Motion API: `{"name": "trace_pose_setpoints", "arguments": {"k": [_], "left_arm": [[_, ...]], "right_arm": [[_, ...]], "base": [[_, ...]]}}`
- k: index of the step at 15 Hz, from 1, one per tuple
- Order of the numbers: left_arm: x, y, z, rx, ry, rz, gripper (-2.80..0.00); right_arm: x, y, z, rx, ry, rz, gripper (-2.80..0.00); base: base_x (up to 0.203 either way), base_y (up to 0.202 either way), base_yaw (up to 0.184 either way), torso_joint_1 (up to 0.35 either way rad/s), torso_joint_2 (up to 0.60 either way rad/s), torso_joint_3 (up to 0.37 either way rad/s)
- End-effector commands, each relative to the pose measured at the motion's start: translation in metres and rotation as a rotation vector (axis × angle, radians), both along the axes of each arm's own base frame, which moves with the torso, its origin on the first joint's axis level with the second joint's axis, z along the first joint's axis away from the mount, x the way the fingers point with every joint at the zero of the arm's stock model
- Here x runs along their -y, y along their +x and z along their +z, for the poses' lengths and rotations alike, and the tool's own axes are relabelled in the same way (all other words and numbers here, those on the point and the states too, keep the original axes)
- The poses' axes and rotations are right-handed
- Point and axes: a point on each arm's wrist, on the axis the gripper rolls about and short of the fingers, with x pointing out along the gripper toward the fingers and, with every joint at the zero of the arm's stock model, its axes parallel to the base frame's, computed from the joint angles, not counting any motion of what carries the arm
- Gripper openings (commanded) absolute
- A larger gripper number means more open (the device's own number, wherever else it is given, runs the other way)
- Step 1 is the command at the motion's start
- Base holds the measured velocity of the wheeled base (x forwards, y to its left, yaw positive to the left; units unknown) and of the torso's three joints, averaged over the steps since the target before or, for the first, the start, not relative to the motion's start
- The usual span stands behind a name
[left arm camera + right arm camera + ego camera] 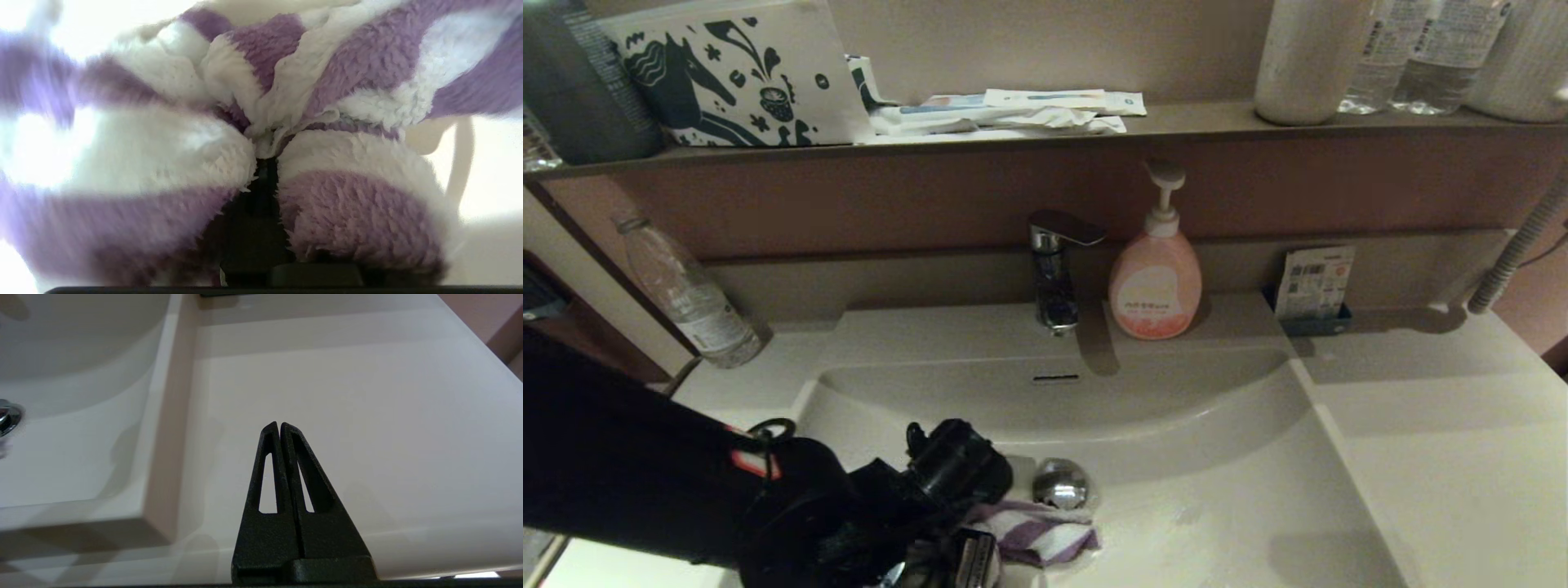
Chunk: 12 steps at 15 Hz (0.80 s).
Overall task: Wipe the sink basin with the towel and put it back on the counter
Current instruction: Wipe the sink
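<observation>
While pinching towel (1045, 535) tight beside drain plug (1060, 483), left gripper (265, 163) could snag plug, lose cloth.

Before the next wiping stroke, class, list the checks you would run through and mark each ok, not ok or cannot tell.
1. Left tool shut on the towel: ok; cloth bunches around its tips in the left wrist view.
2. Towel inside the sink basin, beside the drain plug: ok.
3. Towel pressed flat on the basin floor: cannot tell.
4. Soap bottle and faucet out of the stroke path: ok, both behind the basin.
5. Right tool parked shut above the counter: ok.
</observation>
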Motion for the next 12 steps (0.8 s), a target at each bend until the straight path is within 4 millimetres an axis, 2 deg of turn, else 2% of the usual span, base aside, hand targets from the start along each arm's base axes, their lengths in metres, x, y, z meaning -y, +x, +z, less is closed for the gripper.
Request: {"name": "trace_pose_setpoints", "arguments": {"k": [1, 3, 5, 8, 12], "left_arm": [[-0.031, 0.012, 0.007, 0.061, -0.002, -0.016, -2.80], [-0.055, 0.030, 0.004, 0.094, -0.021, -0.025, -2.80], [-0.065, 0.050, -0.003, 0.154, -0.048, -0.027, -2.80], [-0.068, 0.072, -0.013, 0.221, -0.014, -0.084, -2.80], [-0.049, 0.102, -0.022, 0.248, -0.027, -0.109, -2.80]], "right_arm": [[0.000, 0.000, 0.000, -0.001, 0.000, 0.000, -2.80], [0.000, 0.000, 0.000, -0.001, 0.000, 0.000, -2.80], [0.000, 0.000, 0.000, -0.001, 0.000, 0.000, -2.80], [0.000, 0.000, 0.000, -0.001, 0.000, 0.000, -2.80], [0.000, 0.000, 0.000, -0.001, 0.000, 0.000, -2.80]], "base": [[0.000, 0.000, 0.000, 0.000, 0.00, 0.000], [0.000, 0.000, 0.000, 0.000, 0.00, 0.000], [0.000, 0.000, 0.000, 0.000, 0.00, 0.000], [0.000, 0.000, 0.000, 0.000, 0.00, 0.000], [0.000, 0.000, 0.000, 0.000, 0.00, 0.000]]}}
